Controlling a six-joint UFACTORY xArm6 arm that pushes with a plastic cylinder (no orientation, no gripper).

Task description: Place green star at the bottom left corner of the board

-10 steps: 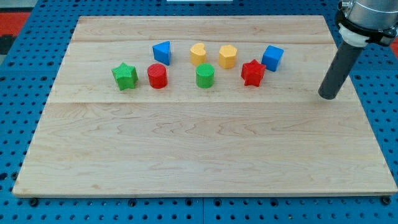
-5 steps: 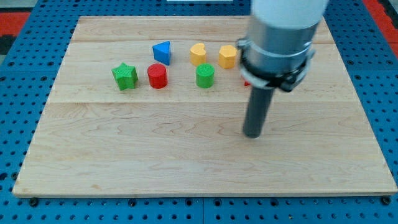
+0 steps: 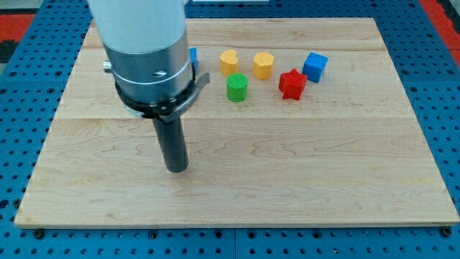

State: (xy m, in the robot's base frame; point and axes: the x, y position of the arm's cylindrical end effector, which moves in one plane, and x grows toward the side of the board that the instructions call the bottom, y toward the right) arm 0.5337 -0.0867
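The arm's wide grey body fills the upper left of the frame and hides the star, so its place cannot be read here; going by the row of blocks, it probably sits behind the arm, upper left of centre on the board (image 3: 302, 180). My tip (image 3: 177, 169) rests on bare wood, left of centre and below the row, touching no block. The tool is a plain rod with nothing to part or clamp, so open or shut does not apply.

In sight are a yellow heart (image 3: 228, 62), a yellow hexagon (image 3: 263, 65), a green cylinder (image 3: 236, 88), a red star (image 3: 291, 83), a blue cube (image 3: 315, 66) and a sliver of a blue block (image 3: 193, 57) at the arm's edge.

I'd judge the star light, rigid and ready to slide on smooth wood. Its points would likely make it spin under an off-centre shove, so push square against its upper right side.

No brand, label or writing is legible anywhere.
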